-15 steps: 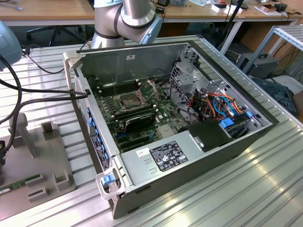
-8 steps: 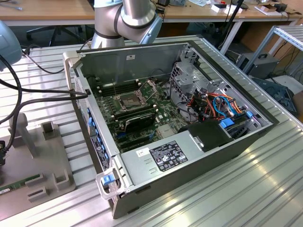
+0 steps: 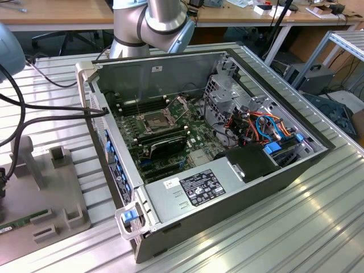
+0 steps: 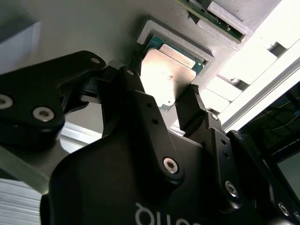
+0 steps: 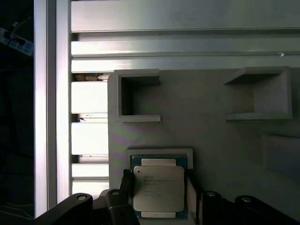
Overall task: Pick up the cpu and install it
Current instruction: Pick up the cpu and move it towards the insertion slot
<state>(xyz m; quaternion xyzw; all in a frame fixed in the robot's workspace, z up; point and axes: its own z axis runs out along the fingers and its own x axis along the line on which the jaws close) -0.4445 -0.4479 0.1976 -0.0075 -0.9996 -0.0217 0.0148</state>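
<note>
Cpu [image 5: 158, 188]: metal face up, seated flat in a recess near the holder's [image 5: 211, 136] edge, kept square for pickup. Fingers [image 4: 190, 105]: drawn narrow against two opposite sides, apparently gripping it.

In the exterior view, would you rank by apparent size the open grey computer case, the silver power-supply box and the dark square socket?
1. open grey computer case
2. silver power-supply box
3. dark square socket

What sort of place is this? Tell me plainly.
Probably a robotics lab bench: an open computer case on a ribbed metal table, cluttered desks behind, and a grey fixture holding the cpu at the gripper.
</note>
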